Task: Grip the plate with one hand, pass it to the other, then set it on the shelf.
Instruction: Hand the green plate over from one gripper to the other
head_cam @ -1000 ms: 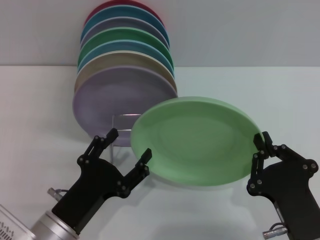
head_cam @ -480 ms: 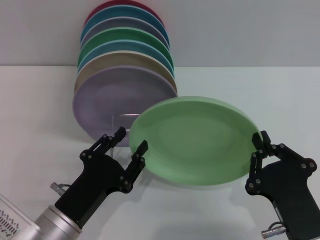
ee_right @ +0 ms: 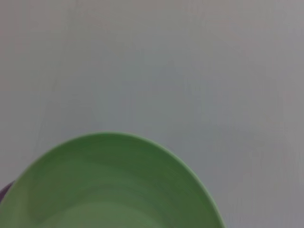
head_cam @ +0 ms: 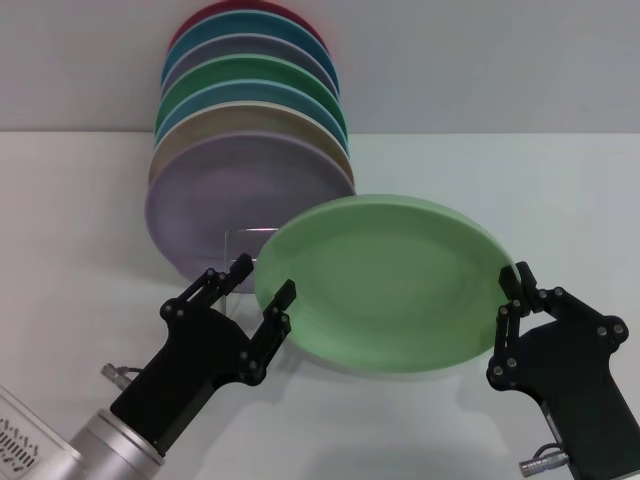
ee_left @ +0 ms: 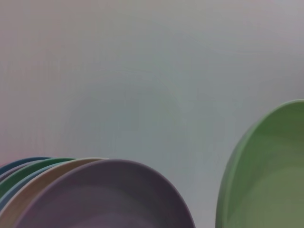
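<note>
Plates (head_cam: 250, 150) stacked in the shelf (head_cam: 238, 262) were fronted by the plate (head_cam: 385, 285), clamped by the right gripper (head_cam: 516, 292), left gripper (head_cam: 262, 282) fingers spread at its rim.

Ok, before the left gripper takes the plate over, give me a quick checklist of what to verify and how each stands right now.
1. Right gripper shut on the plate rim: ok.
2. Left gripper open, one finger at the plate's near edge: ok.
3. Plate rim lies between the left fingers: cannot tell.
4. Plate held up off the table: ok.
5. Front wire loop of the shelf free, ahead of the lilac plate: ok.
6. Plate clear of the lilac plate: ok; the left wrist view shows a gap between them.
</note>
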Tool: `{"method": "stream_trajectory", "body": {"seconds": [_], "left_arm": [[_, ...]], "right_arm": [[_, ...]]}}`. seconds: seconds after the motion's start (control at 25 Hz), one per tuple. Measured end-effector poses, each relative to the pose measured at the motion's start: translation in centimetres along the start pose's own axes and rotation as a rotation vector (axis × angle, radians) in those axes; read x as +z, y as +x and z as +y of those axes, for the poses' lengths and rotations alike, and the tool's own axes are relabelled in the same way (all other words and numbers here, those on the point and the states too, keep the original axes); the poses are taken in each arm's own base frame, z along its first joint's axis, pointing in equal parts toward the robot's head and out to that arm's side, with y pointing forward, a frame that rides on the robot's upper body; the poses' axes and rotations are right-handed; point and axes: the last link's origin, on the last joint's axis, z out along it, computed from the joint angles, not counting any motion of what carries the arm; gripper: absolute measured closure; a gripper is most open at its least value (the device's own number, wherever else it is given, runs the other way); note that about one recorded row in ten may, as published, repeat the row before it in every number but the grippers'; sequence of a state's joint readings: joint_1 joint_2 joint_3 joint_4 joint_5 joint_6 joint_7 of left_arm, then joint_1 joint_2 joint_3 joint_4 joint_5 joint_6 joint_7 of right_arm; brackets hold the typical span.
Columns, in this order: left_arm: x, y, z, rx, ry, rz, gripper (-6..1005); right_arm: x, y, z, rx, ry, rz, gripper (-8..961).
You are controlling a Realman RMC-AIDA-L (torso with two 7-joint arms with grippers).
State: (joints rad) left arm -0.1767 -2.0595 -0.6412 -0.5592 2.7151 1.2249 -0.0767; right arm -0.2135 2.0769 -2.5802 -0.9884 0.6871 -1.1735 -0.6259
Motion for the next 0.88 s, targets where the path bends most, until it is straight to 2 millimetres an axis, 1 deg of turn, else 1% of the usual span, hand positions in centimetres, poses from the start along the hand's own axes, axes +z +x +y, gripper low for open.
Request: {"method": "stream_trajectory", "body": {"seconds": [0.28,0.52,0.72,0.88], "left_arm": [[0.15,0.02,-0.04,0.003,-0.004,0.001,522],[0.27,0.02,-0.07,0.006,-0.007,0.000,739],[0.34,-0.01,-0.10,0.007,-0.007,-0.001,743],[0.46,0.03,-0.16,0.009,-0.009,0.000,769]], "right_arm": [[0.03,-0.03,0.00,0.001,0.000,-0.001,932],[0.05,-0.07,0.02,0.002,0.000,-0.002,932],[0.05,-0.11,0.14,0.003,-0.004,-0.004,931],[0.05,-0.15,0.18,0.005,-0.005,-0.005,931]]}}
